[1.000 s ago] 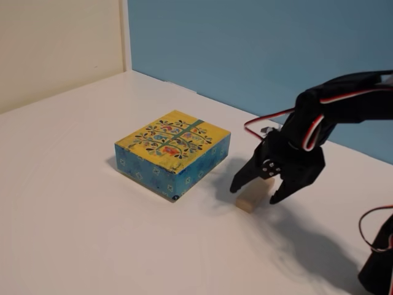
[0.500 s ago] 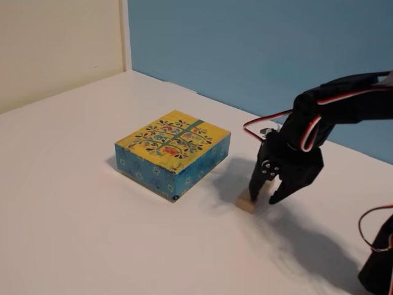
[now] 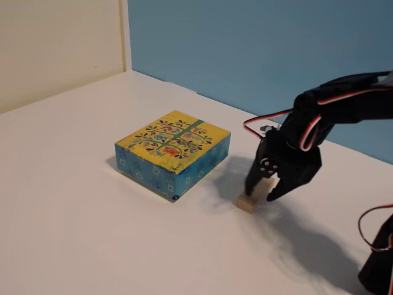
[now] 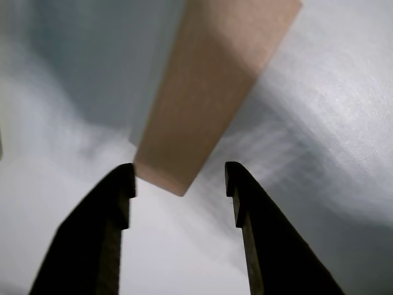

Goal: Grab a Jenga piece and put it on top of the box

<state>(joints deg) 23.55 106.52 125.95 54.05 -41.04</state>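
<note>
The box (image 3: 172, 152), with its yellow tree-patterned top and blue sides, sits flat on the white table (image 3: 73, 203) in the fixed view. Just to its right lies the Jenga piece (image 3: 245, 203), a small tan block on the table. My black gripper (image 3: 261, 196) is down over the block's far part, one finger on each side of it. In the wrist view the Jenga piece (image 4: 215, 92) runs away from the gripper (image 4: 179, 175), its near end between the fingertips. The left finger (image 4: 116, 203) touches the block's corner; a gap remains at the right finger (image 4: 245, 209). The gripper is open.
A blue wall (image 3: 258, 49) stands behind the table and a cream wall (image 3: 55, 43) at the back left. The arm's black base with red-and-white cables (image 3: 377, 258) fills the lower right corner.
The fingers have drawn in from a wide spread to a narrow straddle around the block, and the gripper has shifted slightly. The block and the box have not moved.
</note>
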